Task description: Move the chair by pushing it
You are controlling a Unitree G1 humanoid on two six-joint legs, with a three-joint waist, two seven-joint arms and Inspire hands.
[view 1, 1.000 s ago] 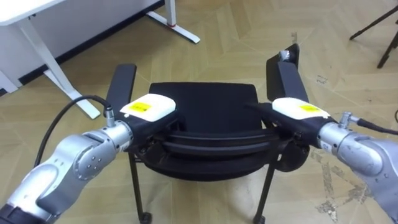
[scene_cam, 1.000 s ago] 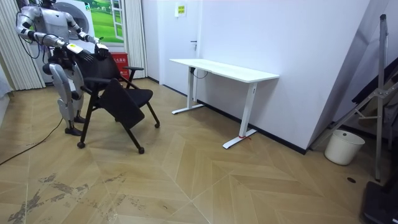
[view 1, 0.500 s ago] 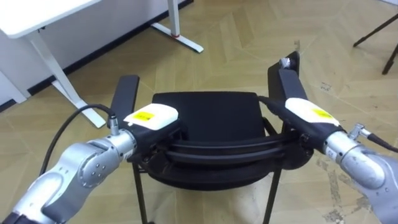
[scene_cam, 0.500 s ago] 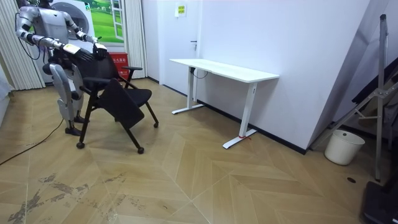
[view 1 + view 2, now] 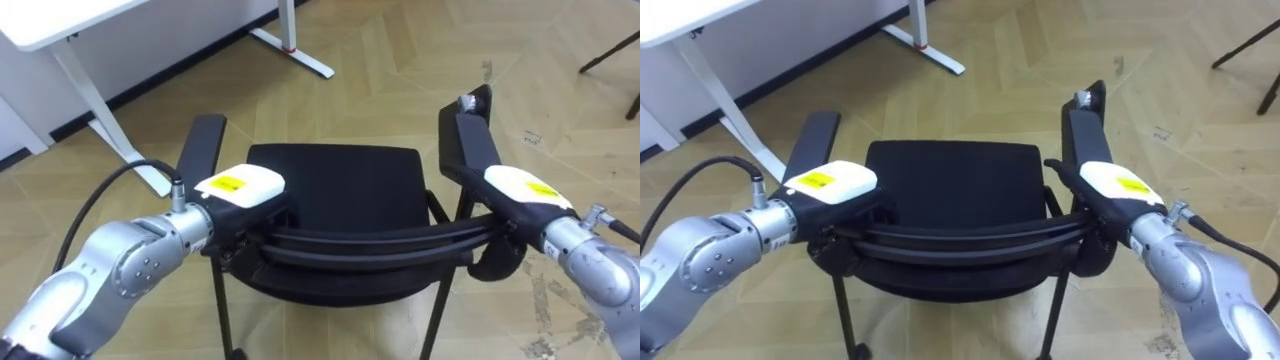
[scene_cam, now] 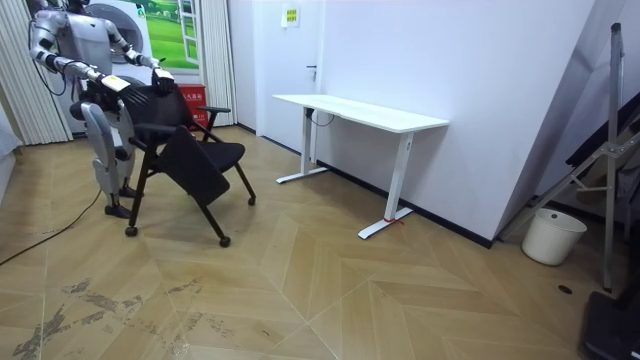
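Wood floor (image 5: 380, 60), desk (image 5: 60, 20) at 10 o'clock. Chair (image 5: 335, 185) at 12. Left hand (image 5: 240, 187) and right hand (image 5: 518, 188) sat at backrest ends; the left's grip could not be told, the right was open.

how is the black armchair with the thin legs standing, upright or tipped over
Upright: in the room view the black armchair stands with its legs down on the wooden floor.

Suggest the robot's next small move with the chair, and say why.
The left hand and right hand sit on the back of the chair, and the desk stands ahead to the left, so probably a short forward push, angled slightly left.
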